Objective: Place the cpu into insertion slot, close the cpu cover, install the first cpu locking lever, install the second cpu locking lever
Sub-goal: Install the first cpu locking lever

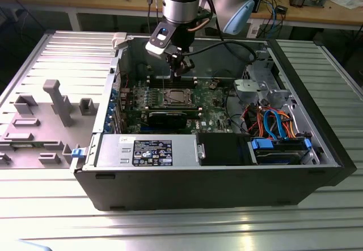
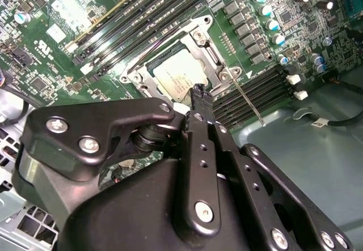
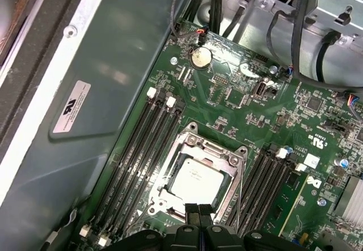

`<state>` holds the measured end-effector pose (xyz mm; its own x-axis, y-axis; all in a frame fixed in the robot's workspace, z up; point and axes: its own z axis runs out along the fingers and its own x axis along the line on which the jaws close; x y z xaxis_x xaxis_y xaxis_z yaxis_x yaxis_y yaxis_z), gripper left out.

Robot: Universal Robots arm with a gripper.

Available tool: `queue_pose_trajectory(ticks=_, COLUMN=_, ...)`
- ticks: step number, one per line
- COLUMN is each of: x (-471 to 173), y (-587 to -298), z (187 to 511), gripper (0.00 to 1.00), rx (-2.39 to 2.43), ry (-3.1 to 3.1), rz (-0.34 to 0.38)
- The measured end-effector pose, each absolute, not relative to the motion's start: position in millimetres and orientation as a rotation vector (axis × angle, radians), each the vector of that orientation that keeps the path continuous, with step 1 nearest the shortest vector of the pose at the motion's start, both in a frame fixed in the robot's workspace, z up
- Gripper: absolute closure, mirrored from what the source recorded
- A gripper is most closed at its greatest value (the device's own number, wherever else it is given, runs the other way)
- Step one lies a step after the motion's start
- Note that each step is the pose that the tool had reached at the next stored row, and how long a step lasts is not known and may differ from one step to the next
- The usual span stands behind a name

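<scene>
Cpu: small flat square chip with a silvery-grey metal top (image 3: 195, 182), lying level, seated in the socket.
Insertion slot: square socket with a silvery metal rim (image 1: 167, 98), on the green circuit board (image 1: 218, 101), towards the far side and slightly to the exterior view's left of the middle.
Cpu cover: thin silvery square metal frame with a large window (image 3: 214, 148), lying flat over the socket, with the chip's top showing through.
Locking lever: thin straight silvery rod (image 2: 245, 99) beside the socket; I cannot tell whether it is hooked.

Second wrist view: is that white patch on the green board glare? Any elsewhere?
Yes, in the second wrist view glare washes out part of the green board; in the exterior view the ribbed table shines; in the first wrist view the case wall reflects softly.
</scene>
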<state>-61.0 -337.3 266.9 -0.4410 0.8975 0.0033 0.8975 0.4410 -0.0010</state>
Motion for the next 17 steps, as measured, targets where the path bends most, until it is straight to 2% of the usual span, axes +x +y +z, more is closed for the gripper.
queue_pose_trajectory(ticks=17, x=-61.0, y=-337.2, z=266.9, gripper=0.89, rx=-1.639, ry=-2.676, rz=-0.001)
